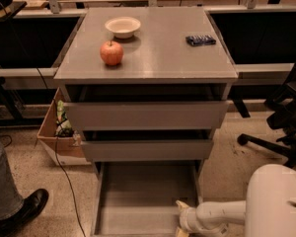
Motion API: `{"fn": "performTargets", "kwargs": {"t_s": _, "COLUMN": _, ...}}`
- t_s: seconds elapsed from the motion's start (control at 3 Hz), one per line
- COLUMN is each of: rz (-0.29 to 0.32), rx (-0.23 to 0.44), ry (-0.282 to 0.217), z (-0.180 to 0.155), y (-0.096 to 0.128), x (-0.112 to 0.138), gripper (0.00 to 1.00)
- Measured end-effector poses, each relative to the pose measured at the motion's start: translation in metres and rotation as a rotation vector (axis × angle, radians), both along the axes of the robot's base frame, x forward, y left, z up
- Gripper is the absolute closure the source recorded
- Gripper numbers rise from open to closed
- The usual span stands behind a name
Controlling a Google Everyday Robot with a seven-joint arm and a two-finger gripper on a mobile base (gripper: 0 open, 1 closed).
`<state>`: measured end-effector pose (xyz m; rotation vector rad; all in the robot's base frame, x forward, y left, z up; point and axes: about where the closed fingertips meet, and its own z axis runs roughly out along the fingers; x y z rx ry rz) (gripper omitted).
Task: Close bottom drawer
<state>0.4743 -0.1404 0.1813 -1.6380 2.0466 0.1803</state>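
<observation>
The bottom drawer (147, 194) is pulled far out of the grey cabinet, its grey box interior showing and empty. Its front panel lies at the lower frame edge, mostly out of view. My gripper (182, 216) sits at the drawer's front right corner, on the end of my white arm (222, 214) that reaches in from the right. The gripper is partly cut off by the frame bottom. Above it, the medium drawer front (147, 149) and the widest drawer front (146, 114) each stand slightly out.
A red apple (111, 53), a white bowl (123, 26) and a dark packet (201, 39) lie on the cabinet top. A cardboard box (54, 132) stands at the left, a person's leg and black shoe (19, 209) at lower left, an office chair base (276, 137) at right.
</observation>
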Motion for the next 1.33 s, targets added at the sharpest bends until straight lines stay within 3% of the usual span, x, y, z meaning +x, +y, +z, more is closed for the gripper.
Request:
{"fn": "performTargets", "kwargs": {"t_s": 0.33, "rz": 0.000, "rx": 0.000, "ry": 0.000, "z": 0.004, "y": 0.000, "x": -0.001, "gripper": 0.37}}
{"fn": "performTargets", "kwargs": {"t_s": 0.67, "rz": -0.003, "rx": -0.002, "ry": -0.027, "z": 0.015, "y": -0.001, "x": 0.004, "gripper": 0.66}}
{"fn": "performTargets", "kwargs": {"t_s": 1.0, "rz": -0.003, "rx": -0.002, "ry": -0.032, "z": 0.017, "y": -0.001, "x": 0.005, "gripper": 0.52}}
{"fn": "performTargets", "kwargs": {"t_s": 1.33, "rz": -0.018, "rx": 0.016, "ry": -0.141, "z": 0.061, "y": -0.005, "x": 0.041, "gripper": 0.29}}
